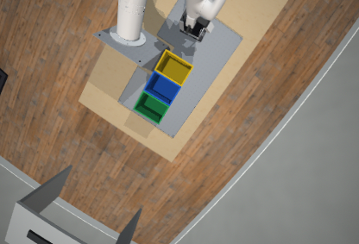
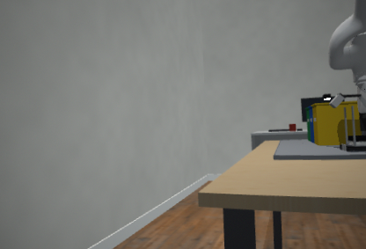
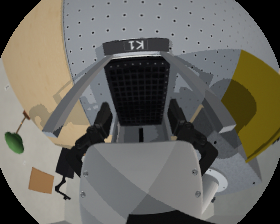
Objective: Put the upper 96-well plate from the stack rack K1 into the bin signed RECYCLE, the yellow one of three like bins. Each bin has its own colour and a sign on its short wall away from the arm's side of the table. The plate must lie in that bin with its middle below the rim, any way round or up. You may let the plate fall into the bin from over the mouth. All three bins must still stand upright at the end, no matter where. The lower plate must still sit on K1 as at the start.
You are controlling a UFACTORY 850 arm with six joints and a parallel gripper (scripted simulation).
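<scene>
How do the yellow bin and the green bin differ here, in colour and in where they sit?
The yellow bin is at the end of the row nearest the gripper and the K1 rack; the green bin is at the far end, with the blue bin between them. In the exterior view the yellow bin hides nearly all of the green one. Both stand upright, open-topped, alike in shape, on the grey mat.
</scene>
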